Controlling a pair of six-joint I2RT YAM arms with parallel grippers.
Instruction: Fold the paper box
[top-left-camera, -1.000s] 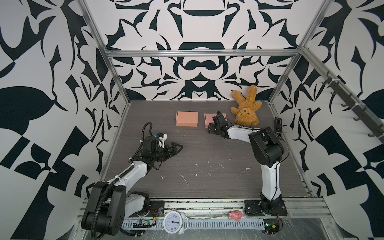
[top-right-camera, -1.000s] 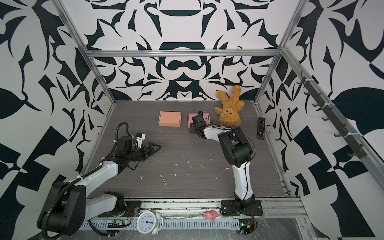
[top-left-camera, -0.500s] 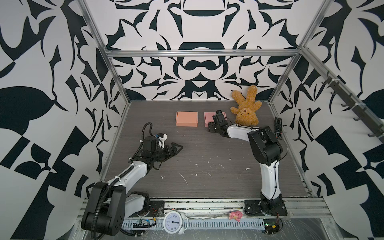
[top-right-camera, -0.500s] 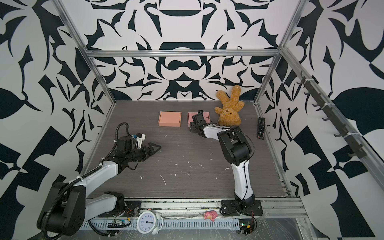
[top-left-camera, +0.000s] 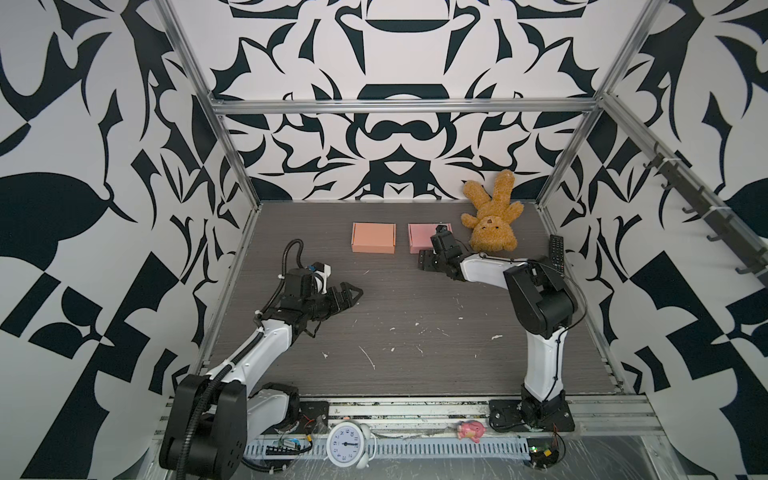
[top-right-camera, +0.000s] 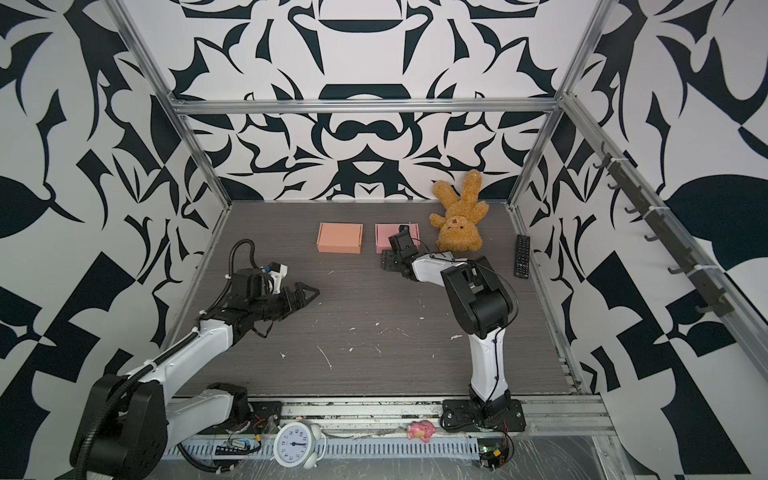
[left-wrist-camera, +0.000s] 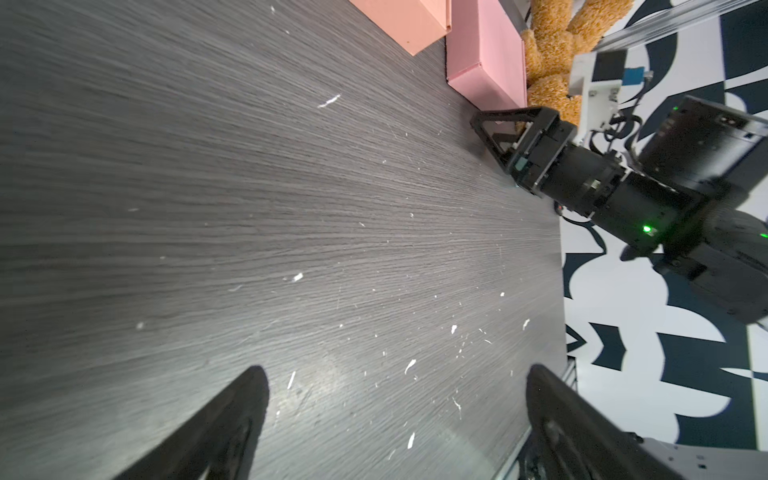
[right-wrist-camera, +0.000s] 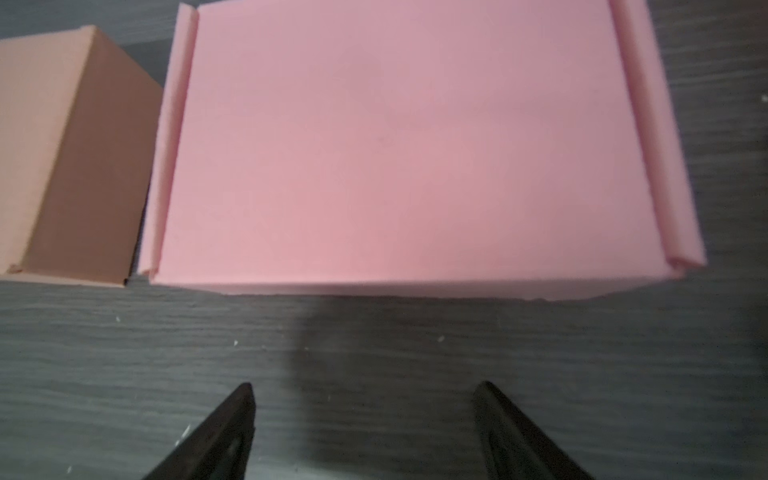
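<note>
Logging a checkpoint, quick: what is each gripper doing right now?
Left gripper: open, holding nothing.
Right gripper: open, empty, just short of the pink box.

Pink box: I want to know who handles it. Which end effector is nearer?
Right. The right end effector sits just short of the pink box, open, not touching. The left end effector is far off, open, over the table nearer the left wall.

2 arms out. Low and stretched forward, left arm (top-left-camera: 266, 345); its left gripper (top-left-camera: 352, 294) has jaws spread wide, empty. Bent sharply at the elbow, right arm (top-left-camera: 540, 299), forearm reaching far-left; right gripper (right-wrist-camera: 365, 385) jaws parted, empty.
</note>
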